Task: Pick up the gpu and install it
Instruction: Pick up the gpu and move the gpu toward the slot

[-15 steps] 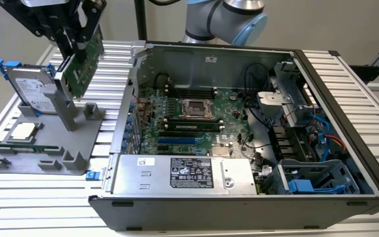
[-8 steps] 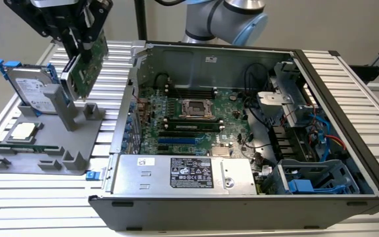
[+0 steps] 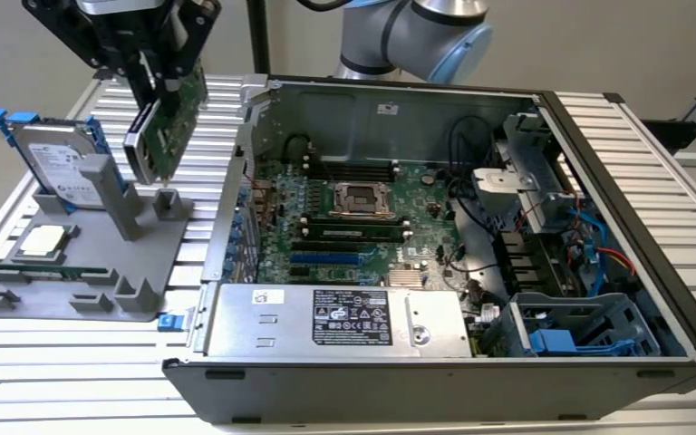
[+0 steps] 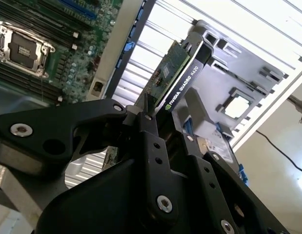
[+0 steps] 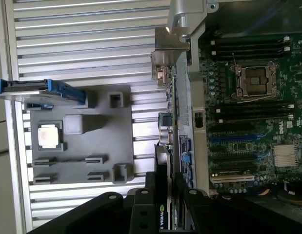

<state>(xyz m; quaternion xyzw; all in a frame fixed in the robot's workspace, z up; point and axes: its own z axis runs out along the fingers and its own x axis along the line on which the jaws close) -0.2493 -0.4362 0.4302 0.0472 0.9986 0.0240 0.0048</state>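
One card in the air, folks: the gpu (image 3: 164, 122) hangs on edge, slightly tilted, over the gray holder (image 3: 82, 272) on the exterior view's left, just outside the wall of the open computer case (image 3: 233, 208). The gripper (image 3: 160, 86) has it from above, jaws drawn in tight on the card's upper part. One finger is on the green board face, the other on the black shroud side. In the second wrist view the fingers (image 4: 150, 141) pinch the card edge-on, shroud toward the holder, green board toward the motherboard (image 4: 77, 58). In the first wrist view the silver bracket (image 5: 168, 48) sits at the card's far end, beside the case wall and not yet over any slot.

How will it handle? Light, I'd judge, and stiff: a board that won't sag from a grip along its top. It looks fragile, though, with bare components on the green face and a thin bracket that could bend. The shroud and the plain board margin near the top edge look like the safe hold, and that's about where the pads sit. Smooth plastic might slip if the card knocks something.

On the holder, the hard drive (image 3: 64, 163) stands in its blue rails and a processor (image 3: 43, 240) lies flat, both untouched.
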